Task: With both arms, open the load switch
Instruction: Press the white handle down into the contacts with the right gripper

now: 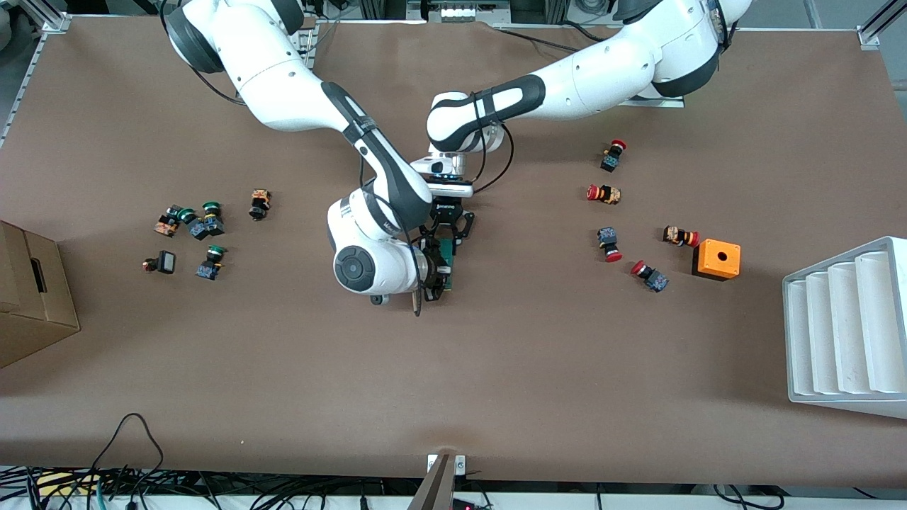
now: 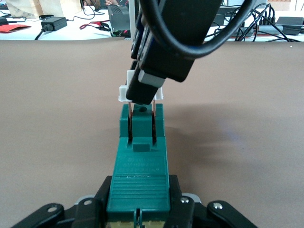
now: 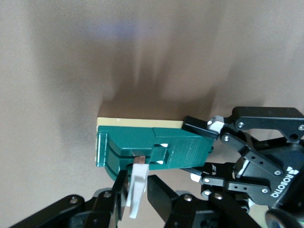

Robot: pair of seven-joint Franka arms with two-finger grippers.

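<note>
The load switch (image 1: 449, 261) (image 2: 141, 154) (image 3: 152, 148), a slim dark-green block with a cream underside, is at the middle of the table between both grippers. My left gripper (image 1: 447, 237) (image 2: 138, 206) is shut on one end of the green body, a finger on each side. Its fingers (image 3: 198, 127) also show in the right wrist view. My right gripper (image 1: 435, 278) (image 3: 138, 194) is part open at the white tab (image 3: 137, 190) (image 2: 124, 91) at the other end. The tab stands off the body, with two copper blades (image 2: 130, 116) bare between them. I cannot tell whether the switch touches the table.
Red-capped push buttons (image 1: 611, 154) and an orange box with a hole (image 1: 716, 259) lie toward the left arm's end, with a white ribbed tray (image 1: 843, 326) at the edge. Green-capped buttons (image 1: 205, 223) and a cardboard box (image 1: 28, 297) are toward the right arm's end.
</note>
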